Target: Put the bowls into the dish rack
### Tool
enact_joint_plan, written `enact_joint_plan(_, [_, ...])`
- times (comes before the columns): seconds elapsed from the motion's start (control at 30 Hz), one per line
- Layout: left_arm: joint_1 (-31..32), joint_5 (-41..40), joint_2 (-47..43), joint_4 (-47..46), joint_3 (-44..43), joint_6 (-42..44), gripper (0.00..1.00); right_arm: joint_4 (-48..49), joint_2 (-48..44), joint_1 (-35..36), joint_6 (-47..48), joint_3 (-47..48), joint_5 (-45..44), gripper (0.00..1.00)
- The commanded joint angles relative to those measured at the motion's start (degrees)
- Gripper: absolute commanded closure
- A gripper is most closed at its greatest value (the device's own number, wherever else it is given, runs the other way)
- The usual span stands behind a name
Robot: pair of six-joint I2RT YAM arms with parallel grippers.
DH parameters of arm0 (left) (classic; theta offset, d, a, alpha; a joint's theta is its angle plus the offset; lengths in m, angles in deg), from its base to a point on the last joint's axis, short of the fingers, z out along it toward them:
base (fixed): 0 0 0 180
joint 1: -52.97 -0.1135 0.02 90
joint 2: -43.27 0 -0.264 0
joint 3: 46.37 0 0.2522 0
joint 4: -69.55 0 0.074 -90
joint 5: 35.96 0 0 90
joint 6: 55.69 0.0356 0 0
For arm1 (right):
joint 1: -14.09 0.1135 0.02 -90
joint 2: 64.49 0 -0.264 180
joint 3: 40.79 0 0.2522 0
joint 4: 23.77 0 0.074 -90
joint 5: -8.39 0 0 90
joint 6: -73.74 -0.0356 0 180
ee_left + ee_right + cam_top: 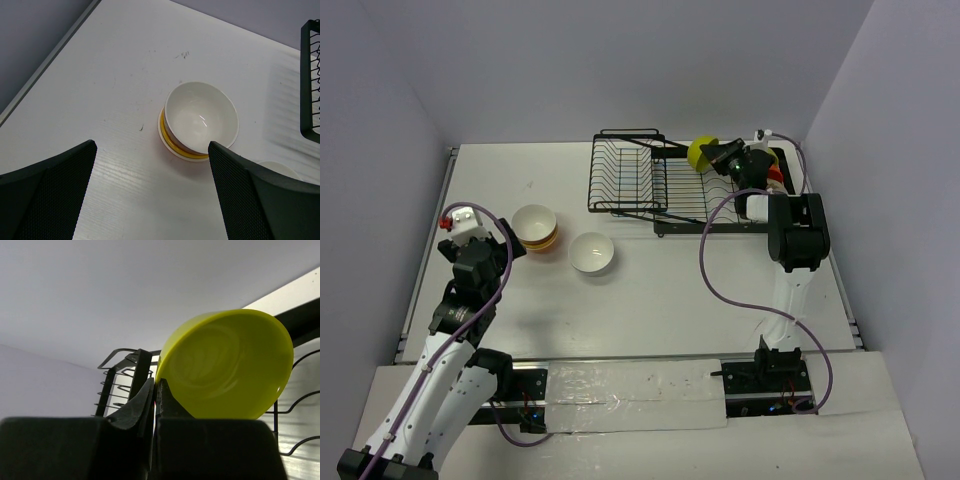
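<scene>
My right gripper [723,157] is shut on the rim of a lime-green bowl [702,152] and holds it tilted above the right part of the black wire dish rack [630,180]. In the right wrist view the fingers [156,382] pinch the bowl's edge [230,365], with the rack's prongs [125,375] behind. A stack of bowls, white inside with yellow and orange rims [536,226], stands on the table, with a single white bowl [592,253] to its right. My left gripper [505,245] is open and empty just left of the stack [200,117].
A red and orange item [776,178] sits in the rack's right end, partly hidden by my right arm. The rack's left corner [312,80] shows in the left wrist view, as does the single white bowl's rim [277,167]. Walls enclose the table.
</scene>
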Motion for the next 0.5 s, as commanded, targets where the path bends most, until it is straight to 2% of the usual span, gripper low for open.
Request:
enact_joint_plan(0.0, [0.13,-0.61,-0.7,-1.44,-0.22,1.02,0.01,7.86,-2.24,-0.05,-1.14,-0.77,-1.26,1.0])
enact_joint_plan(0.47, [0.13,-0.35,-1.06,-1.09,-0.22,1.29,0.01,9.54,1.89,-0.05,-2.55,-0.33,-2.4,1.0])
